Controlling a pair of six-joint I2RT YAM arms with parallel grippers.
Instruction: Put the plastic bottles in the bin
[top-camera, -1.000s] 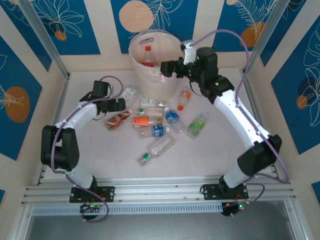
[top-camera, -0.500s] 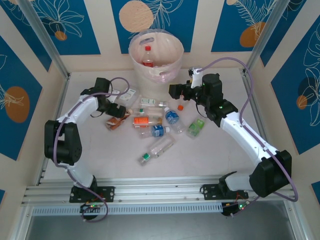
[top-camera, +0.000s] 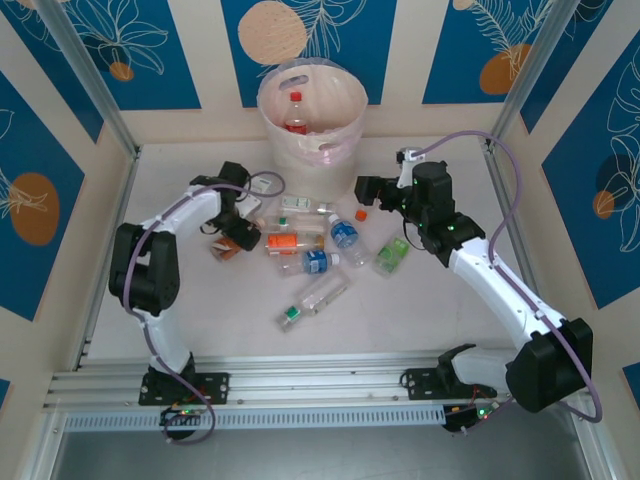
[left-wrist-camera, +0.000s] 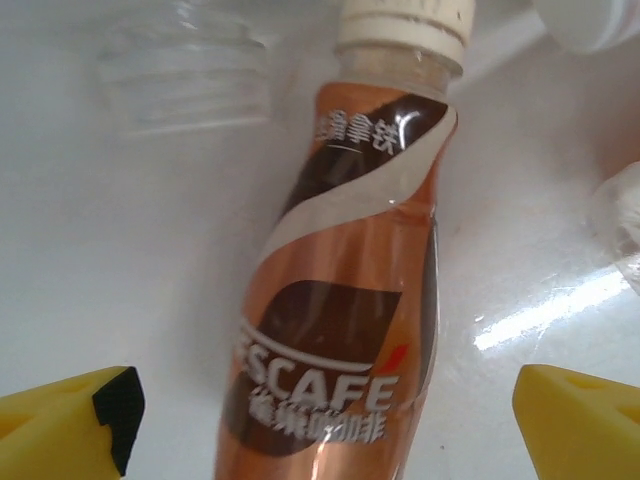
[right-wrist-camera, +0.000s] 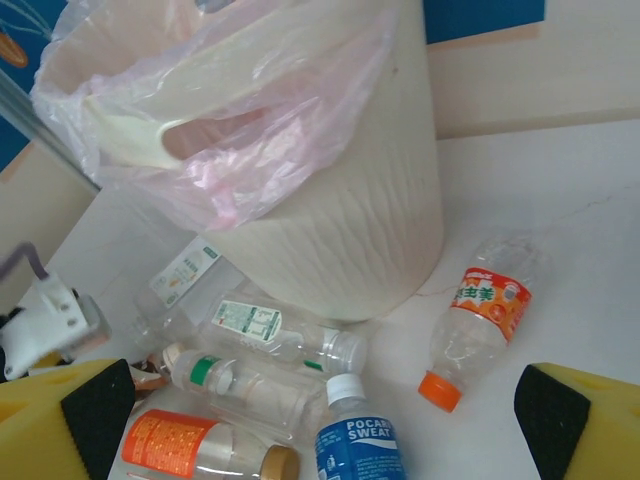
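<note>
Jaws apart — left gripper (left-wrist-camera: 325, 425) astride bottle (left-wrist-camera: 345, 280)

Table (top-camera: 430, 310) bears scattered plastic bottles (top-camera: 313, 262) and bin (top-camera: 290, 155).

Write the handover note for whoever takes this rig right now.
Left gripper: open, straddling the brown coffee bottle, not gripping it.
Right gripper: open, empty, near the orange-capped bottle beside the bin.
Done: a red-capped bottle is in the bin.
Left: the coffee bottle, the orange-capped one and the other bottles lying on the table.
</note>
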